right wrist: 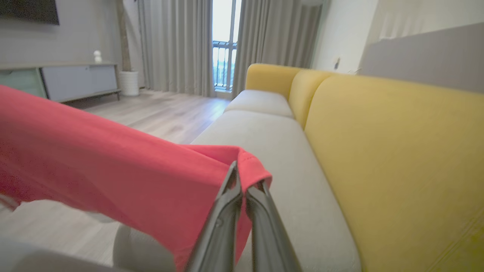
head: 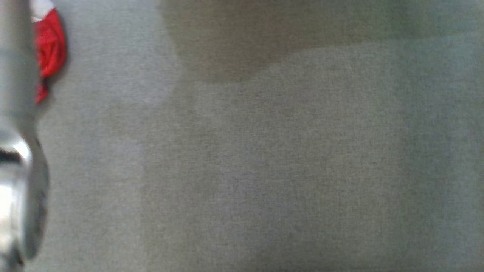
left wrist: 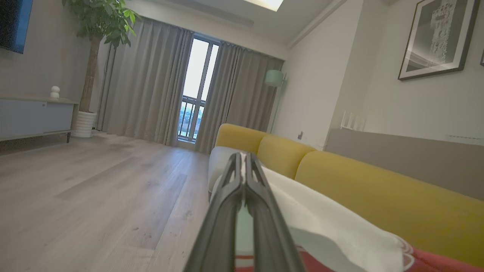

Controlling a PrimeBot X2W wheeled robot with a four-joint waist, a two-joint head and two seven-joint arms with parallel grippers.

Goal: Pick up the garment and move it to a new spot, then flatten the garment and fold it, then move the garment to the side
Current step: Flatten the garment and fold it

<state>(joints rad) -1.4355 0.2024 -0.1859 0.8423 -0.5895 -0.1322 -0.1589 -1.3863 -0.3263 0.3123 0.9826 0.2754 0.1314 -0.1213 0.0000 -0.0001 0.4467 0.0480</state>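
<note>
Garment point(right wrist: 113, 166): one, red with a white section. It is held up off the sofa point(right wrist: 397, 151) and stretched between the two grippers, hanging by the front edge of the seat.

Right gripper point(right wrist: 245, 177): both fingers are clamped on a red hem, which folds over their tips. From there the red cloth runs taut towards the left of the right wrist view, above the seat's front edge and the wooden floor point(right wrist: 159, 113).

Left gripper point(left wrist: 244, 156): both fingers are pressed together along their length, with the white section of the garment point(left wrist: 321, 223) caught at the tips. The white cloth drapes away from them beside the yellow backrest, and red cloth shows at its lower end.

Head view: blurred. One pale forearm point(head: 15, 113) runs along the left edge, and a bunch of the red and white garment point(head: 49, 45) shows beside it at the far-left corner of the grey seat point(head: 264, 170).

Sofa count: three yellow back cushions and two grey seat cushions point(right wrist: 261, 102).

Room, left wrist view: one potted tree point(left wrist: 102, 22) in a white pot, one floor lamp point(left wrist: 274, 77), one framed picture point(left wrist: 438, 37), one low sideboard point(left wrist: 34, 117) carrying one small white ornament point(left wrist: 55, 91), and grey curtains point(left wrist: 143, 83) either side of one balcony window point(left wrist: 196, 87).
</note>
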